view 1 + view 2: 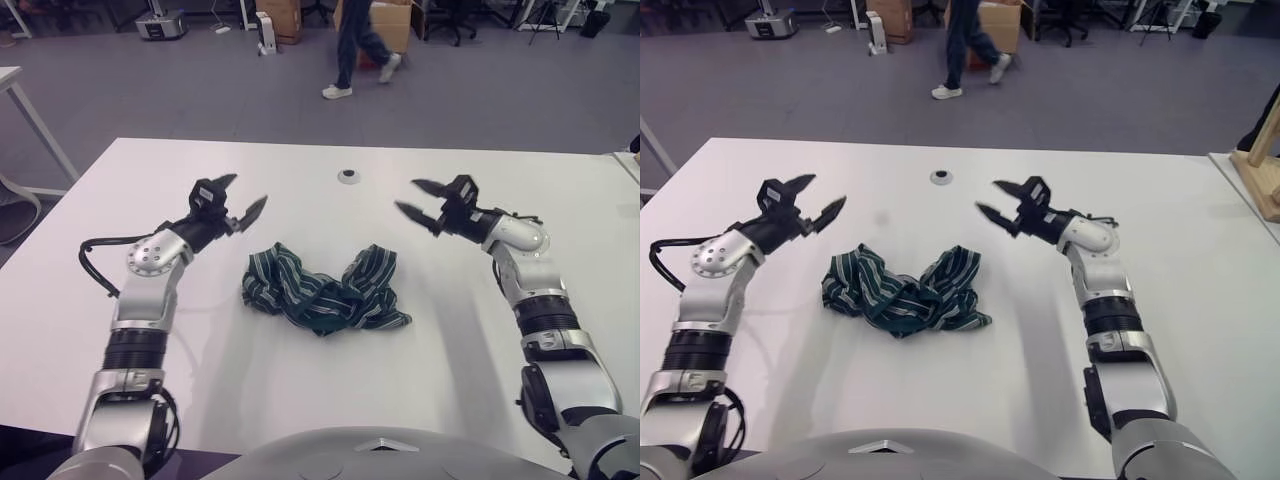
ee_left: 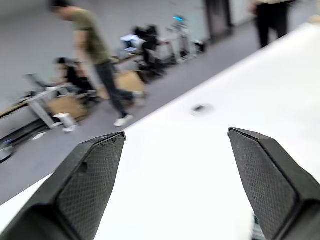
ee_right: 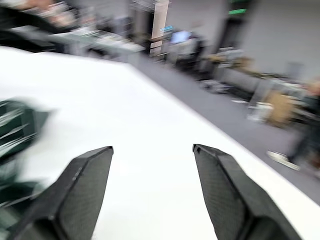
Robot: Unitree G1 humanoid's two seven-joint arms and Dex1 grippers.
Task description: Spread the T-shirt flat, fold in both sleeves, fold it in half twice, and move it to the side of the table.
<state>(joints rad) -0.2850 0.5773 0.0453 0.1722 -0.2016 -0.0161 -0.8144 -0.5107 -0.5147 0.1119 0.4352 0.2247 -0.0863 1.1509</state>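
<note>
The T-shirt, dark green with white stripes, lies crumpled in a heap at the middle of the white table. My left gripper hovers open above the table, just left of and behind the heap, with nothing between its fingers. My right gripper hovers open to the right of and behind the heap, also holding nothing. A blurred edge of the T-shirt appears in the right wrist view beside the open fingers. Bare table shows between the open left fingers.
A small round dark-and-white object sits on the table behind the T-shirt. A wooden object stands at the table's right edge. Another table's corner lies far left. Bare table surrounds the heap.
</note>
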